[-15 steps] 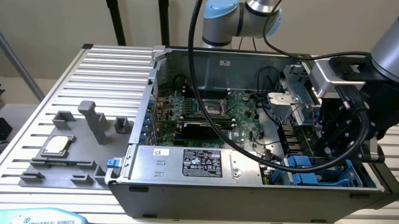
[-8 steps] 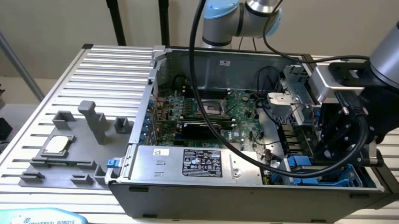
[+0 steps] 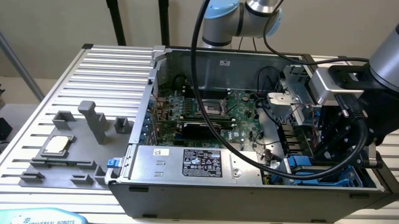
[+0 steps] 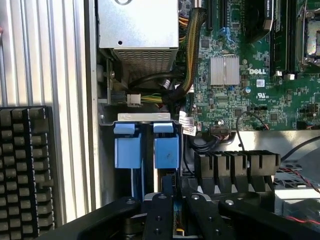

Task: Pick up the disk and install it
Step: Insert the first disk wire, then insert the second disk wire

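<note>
The disk stands edge-on in the drive bay at the case's front corner, and I see its blue carrier bracket [image 4: 166, 150] [image 3: 309, 173]. A second blue carrier [image 4: 128, 150] sits in the slot beside it. My gripper [image 4: 176, 202] [image 3: 331, 148] hangs inside the case right over the disk's carrier. Its black fingers [image 4: 159, 216] stand close together, shut, with only a narrow slit between them. Whether they pinch the carrier's edge is hidden.
The open computer case [image 3: 156, 70] holds the motherboard [image 3: 206, 112] and the silver power supply [image 3: 187, 161]. Cables [image 4: 187, 75] run beside the bay. A grey fixture [image 3: 74, 154] with a small CPU chip [image 3: 56, 144] lies at the exterior view's left. A black keyboard [image 4: 25, 165] lies outside the case.
</note>
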